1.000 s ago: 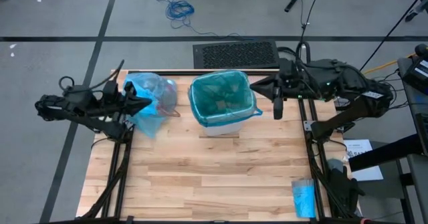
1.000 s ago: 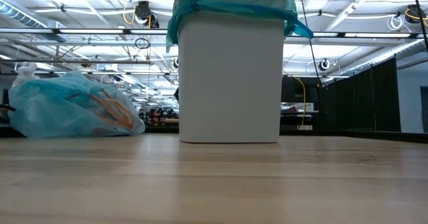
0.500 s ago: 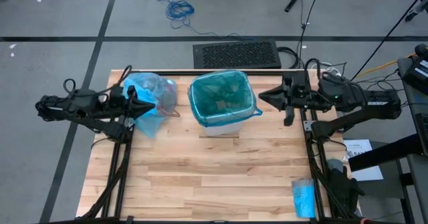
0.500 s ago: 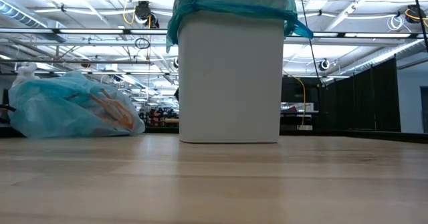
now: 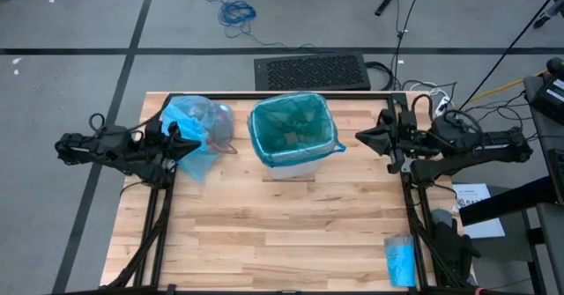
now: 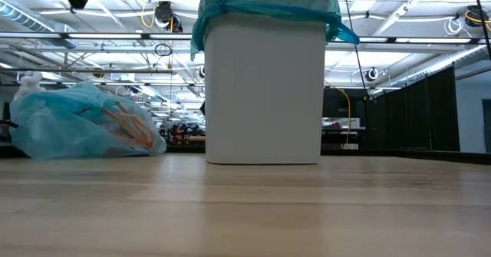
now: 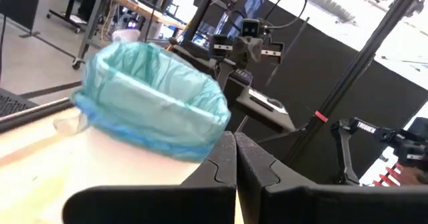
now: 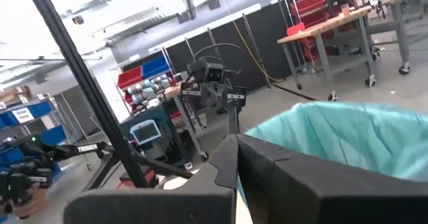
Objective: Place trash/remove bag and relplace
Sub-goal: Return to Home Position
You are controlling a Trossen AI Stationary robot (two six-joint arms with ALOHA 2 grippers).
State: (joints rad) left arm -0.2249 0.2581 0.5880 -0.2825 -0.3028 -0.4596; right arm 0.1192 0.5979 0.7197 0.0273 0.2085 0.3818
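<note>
A white bin (image 5: 295, 158) lined with a teal-green bag (image 5: 291, 123) stands at the table's far middle. The light sky-blue bag (image 5: 196, 129) lies on its side at the far left, with brown and reddish trash (image 6: 126, 126) showing through its wall. My left gripper (image 5: 196, 145) is shut and hangs in the air over the bag's near edge, pointing level toward the bin (image 7: 154, 100). My right gripper (image 5: 359, 138) is shut with nothing in it, high up to the right of the bin and pointing at it (image 8: 348, 137).
A small bright-blue roll (image 5: 399, 260) lies at the table's near right corner. The wooden table top (image 5: 282, 224) in front of the bin is bare. Both arms' frames run along the table's left and right edges.
My right gripper has drawn back from the bin's rim toward the table's right edge, sunk and levelled out. My left gripper has sunk a little over the blue bag. Both now show at the top of the low view. The bag and the bin have kept still.
</note>
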